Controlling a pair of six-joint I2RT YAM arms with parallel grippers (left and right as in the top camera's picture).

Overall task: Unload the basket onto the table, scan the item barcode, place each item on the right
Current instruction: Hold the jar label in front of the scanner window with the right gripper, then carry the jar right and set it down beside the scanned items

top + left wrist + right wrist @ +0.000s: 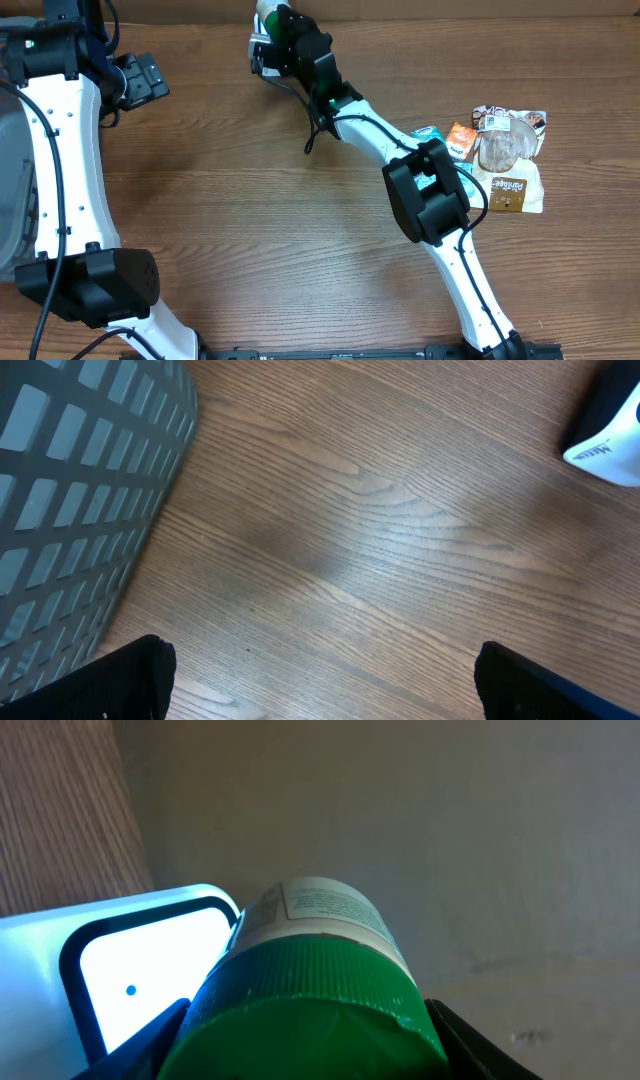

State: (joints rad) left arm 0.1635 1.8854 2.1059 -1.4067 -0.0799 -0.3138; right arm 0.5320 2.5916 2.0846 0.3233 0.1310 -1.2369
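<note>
My right gripper [272, 32] is at the far edge of the table, shut on a bottle [318, 915] with a ribbed green cap [310, 1010] and a pale printed label. Both fingers press the cap's sides. In the right wrist view the bottle lies right beside a white scanner [150, 960], whose window glows bright; in the overhead view the scanner [260, 56] shows just under the gripper. No barcode is visible on the label. My left gripper [140, 80] hovers over bare wood at the left, open, with nothing between its fingers [135, 682].
A grey mesh basket [70, 490] stands at the left edge of the table, close to my left gripper. Several snack packets and a clear cup [505, 150] lie at the right. A white device with blue lettering [610, 440] shows at the top right of the left wrist view.
</note>
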